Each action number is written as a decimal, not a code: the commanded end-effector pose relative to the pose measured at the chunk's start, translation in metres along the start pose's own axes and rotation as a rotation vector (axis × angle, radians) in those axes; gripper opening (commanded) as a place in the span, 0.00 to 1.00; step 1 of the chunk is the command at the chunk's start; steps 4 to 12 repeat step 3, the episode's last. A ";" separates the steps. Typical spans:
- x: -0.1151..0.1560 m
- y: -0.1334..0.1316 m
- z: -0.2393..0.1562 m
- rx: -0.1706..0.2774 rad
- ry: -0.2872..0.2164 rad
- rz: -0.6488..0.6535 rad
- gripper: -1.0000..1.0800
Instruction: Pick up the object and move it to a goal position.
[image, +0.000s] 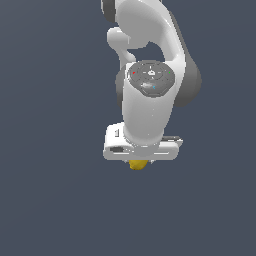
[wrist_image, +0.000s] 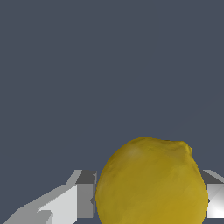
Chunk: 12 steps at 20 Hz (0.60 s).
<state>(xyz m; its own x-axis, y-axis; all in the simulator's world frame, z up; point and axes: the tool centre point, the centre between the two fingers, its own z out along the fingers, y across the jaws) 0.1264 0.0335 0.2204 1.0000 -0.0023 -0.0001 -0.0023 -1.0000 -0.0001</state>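
The yellow, lemon-like object sits between the 2 fingers of the gripper, filling the gap so that a pale finger shows on each side of it in the wrist view; the fingers appear to be pinching it at its widest part, which is probably why it stays centred and does not roll. In the exterior view only a small yellow edge peeks out below the white hand, because the arm points almost straight down and its body hides the rest. That vertical pose suits a top grasp on a smooth, rounded thing, since squeezing across the middle gives the flat pads the most contact. Whether the object rests on the dark surface or hangs clear of it cannot be told, as no shadow or edge marks the ground. No goal marker is visible in either view.
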 end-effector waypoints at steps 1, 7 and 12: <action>0.001 0.001 -0.004 0.000 0.000 0.000 0.00; 0.002 0.001 -0.005 0.000 0.000 0.000 0.00; 0.002 0.001 -0.005 0.000 0.000 0.000 0.00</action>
